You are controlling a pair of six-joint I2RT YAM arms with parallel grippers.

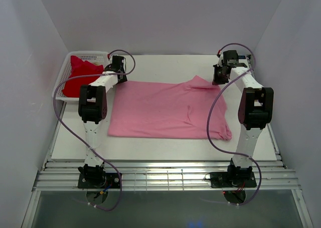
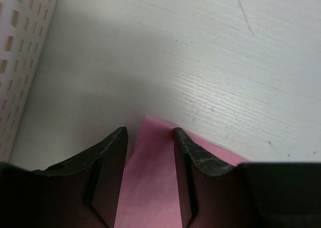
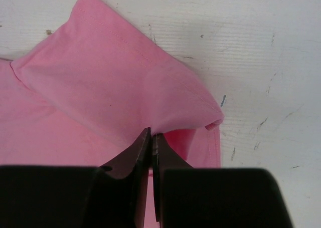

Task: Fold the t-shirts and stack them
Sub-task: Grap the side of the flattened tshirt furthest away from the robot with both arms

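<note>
Pink tee (image 1: 165,110): flat on table (image 1: 165,148), mid, right side folded over, sleeve doubled back at far right. Red tee (image 1: 80,77): bunched in basket (image 1: 95,53), far left, just beside table edge. L gripper (image 2: 150,133): low at pink tee's far left corner, jaws apart, straddling cloth edge, no squeeze seen. R gripper (image 3: 151,135): jaws pressed together, pinching sleeve fold at far right corner, cloth puckered at tips. Arms both reaching fwd, well apart.
</note>
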